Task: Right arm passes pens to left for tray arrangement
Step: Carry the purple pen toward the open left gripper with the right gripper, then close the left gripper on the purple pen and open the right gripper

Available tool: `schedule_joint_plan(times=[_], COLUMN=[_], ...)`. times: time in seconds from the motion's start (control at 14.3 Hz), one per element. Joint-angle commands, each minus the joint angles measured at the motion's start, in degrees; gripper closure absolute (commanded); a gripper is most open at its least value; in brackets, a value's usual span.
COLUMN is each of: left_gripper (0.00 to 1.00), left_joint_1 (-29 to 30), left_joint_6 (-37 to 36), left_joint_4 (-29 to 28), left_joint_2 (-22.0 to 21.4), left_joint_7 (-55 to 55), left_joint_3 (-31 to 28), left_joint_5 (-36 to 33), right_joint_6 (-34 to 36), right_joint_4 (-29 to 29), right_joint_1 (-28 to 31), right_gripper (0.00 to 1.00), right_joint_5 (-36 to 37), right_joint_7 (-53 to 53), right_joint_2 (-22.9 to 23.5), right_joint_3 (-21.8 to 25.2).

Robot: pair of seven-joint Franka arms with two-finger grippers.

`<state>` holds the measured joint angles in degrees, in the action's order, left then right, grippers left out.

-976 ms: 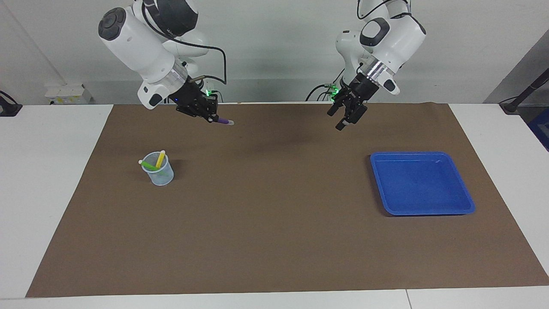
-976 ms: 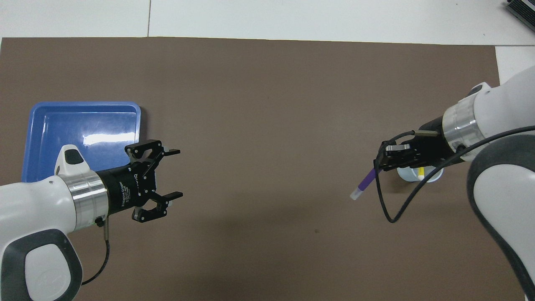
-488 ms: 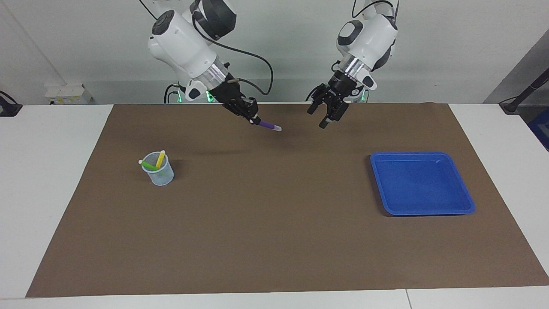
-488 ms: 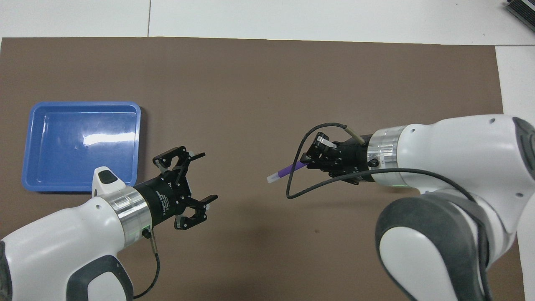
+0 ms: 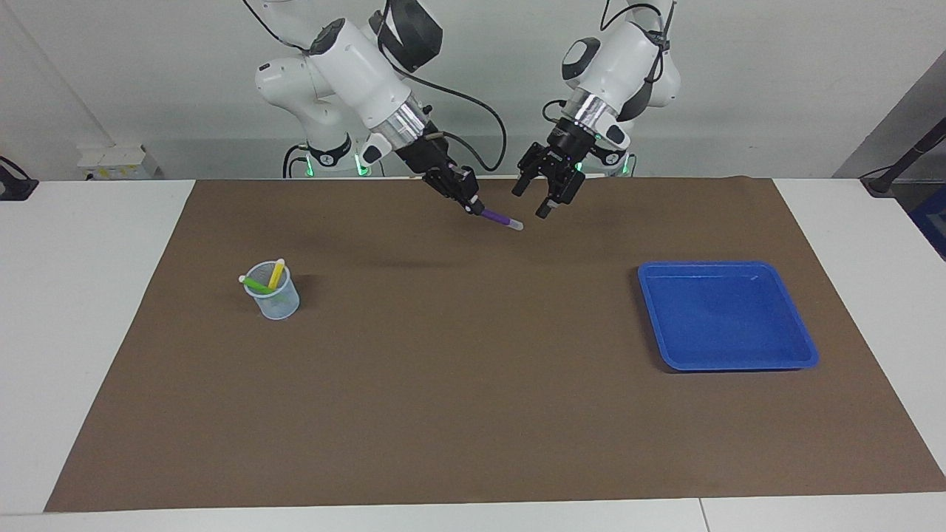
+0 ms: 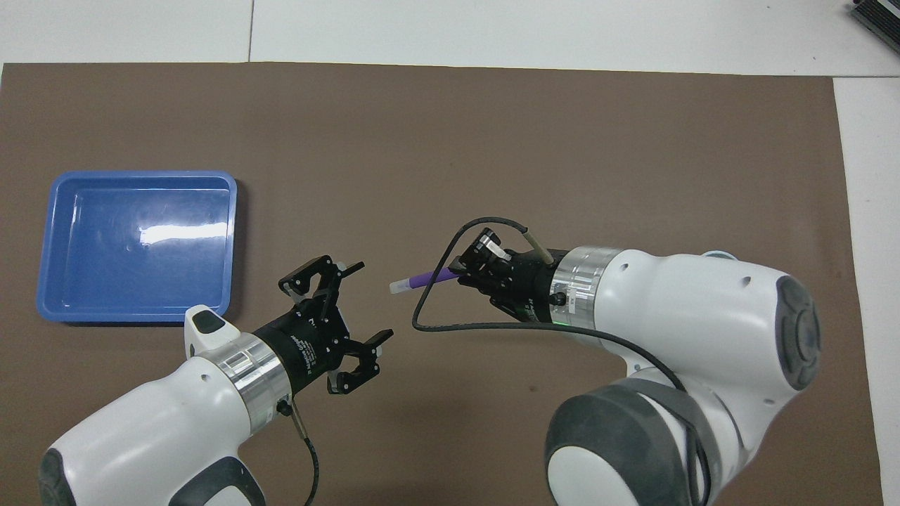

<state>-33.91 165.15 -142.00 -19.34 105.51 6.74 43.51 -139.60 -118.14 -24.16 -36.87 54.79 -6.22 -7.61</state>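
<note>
Both arms have swung in toward mid-counter over the last second. Right tool (image 5: 473,204) carried the short purple marker pen with the whitish tip (image 5: 501,219) away from above the small pale translucent cup (image 5: 272,292) and now sits over the brown mat (image 5: 458,384), clenched on the pen's back end, tip pointing at the left tool (image 5: 533,198).

Left tool has left the air by the shallow bright blue plastic tray (image 5: 728,316) and closed the gap: fingers spread wide, nothing in them, mouth facing the pen. Pen tip is just beside its fingertips, not yet between them; overhead view shows a small gap.

Bright green pen (image 5: 255,283) and yellow pen (image 5: 276,274) lean in the cup, well apart from the right tool. Tray has no pens in it.

Read: handover of pen one is lined up, not made. Next move probably needs the pen's free end fed between the left fingers before they clamp, then right lets go. Risk: little free length showing, so the two tools may crowd each other.
</note>
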Motion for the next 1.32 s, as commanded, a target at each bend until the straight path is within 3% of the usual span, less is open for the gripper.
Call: schedule_joint_plan(times=[0.0, 0.63, 0.91, 1.12, 1.26], left_gripper=[0.01, 0.07, 0.38, 0.46, 0.56], left_joint_1=[-2.9, -2.8, -2.9, -3.0, -3.1], left_joint_6=[4.6, 4.7, 4.7, 4.5, 4.1], left_joint_4=[-0.2, 4.1, 4.1, 4.2, 4.2], left_joint_2=[2.8, 5.9, 5.9, 5.9, 5.9], left_joint_7=[0.8, 1.0, 0.8, 0.5, 0.3], left_joint_3=[-0.3, -0.4, -0.4, -0.3, -0.3], left_joint_5=[0.9, 0.9, 0.9, 0.9, 0.9], right_joint_6=[-2.3, -2.1, -2.1, -2.1, -2.1], right_joint_4=[-1.2, -1.3, -1.3, -1.3, -1.3], right_joint_1=[-0.8, -0.8, -0.8, -0.8, -0.8], right_gripper=[1.0, 1.0, 1.0, 1.0, 1.0], right_joint_5=[-1.5, -1.5, -1.9, -1.9, -1.9], right_joint_7=[1.2, 1.0, 1.0, 0.9, 0.9], right_joint_2=[-0.9, -0.9, -0.9, -0.9, -0.9], right_joint_3=[0.2, 0.2, 0.2, 0.2, 0.2])
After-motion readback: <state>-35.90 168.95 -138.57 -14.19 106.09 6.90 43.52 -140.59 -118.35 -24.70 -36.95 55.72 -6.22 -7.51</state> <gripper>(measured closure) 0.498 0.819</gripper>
